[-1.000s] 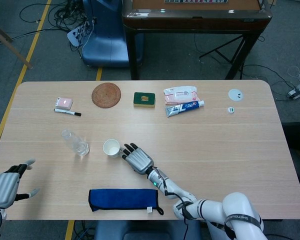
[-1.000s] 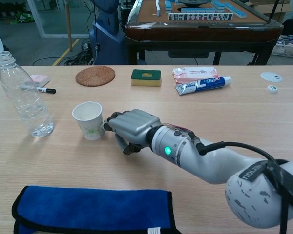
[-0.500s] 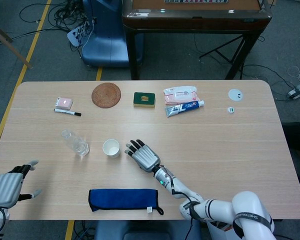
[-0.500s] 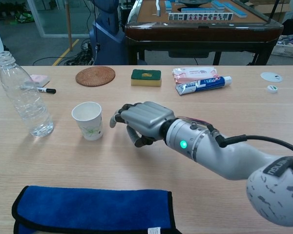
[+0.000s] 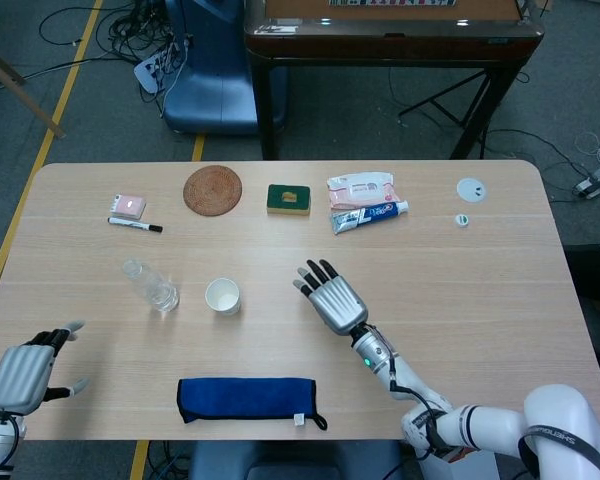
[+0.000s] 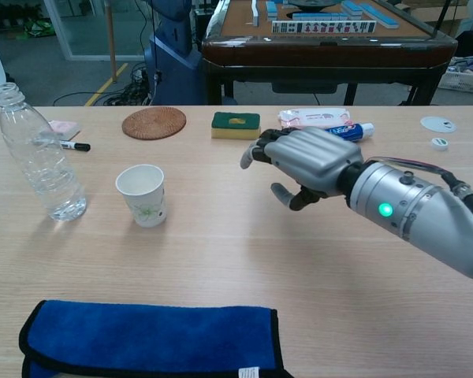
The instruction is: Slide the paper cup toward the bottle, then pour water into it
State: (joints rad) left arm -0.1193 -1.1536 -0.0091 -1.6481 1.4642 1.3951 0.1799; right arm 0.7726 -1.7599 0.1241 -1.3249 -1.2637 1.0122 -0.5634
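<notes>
Left hand [image 5: 22, 372] at near table edge, fingers apart, holding nothing, well short of bottle [image 6: 38, 157]. Blue cloth [image 6: 150, 340] nearby, possible snag on reach. Right hand [image 6: 307, 164] raised mid-table, fingers loosely spread, empty, apart from paper cup [image 6: 143, 194]. Cup upright beside uncapped bottle. Risks: clumsy grip topples bottle; light cup tips under pour.

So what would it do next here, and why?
Probably reach the left hand toward the bottle to grip it for pouring. The paper cup stands upright beside the bottle, the right hand is off the cup and holds nothing, and the bottle is uncapped with a little water in it.
</notes>
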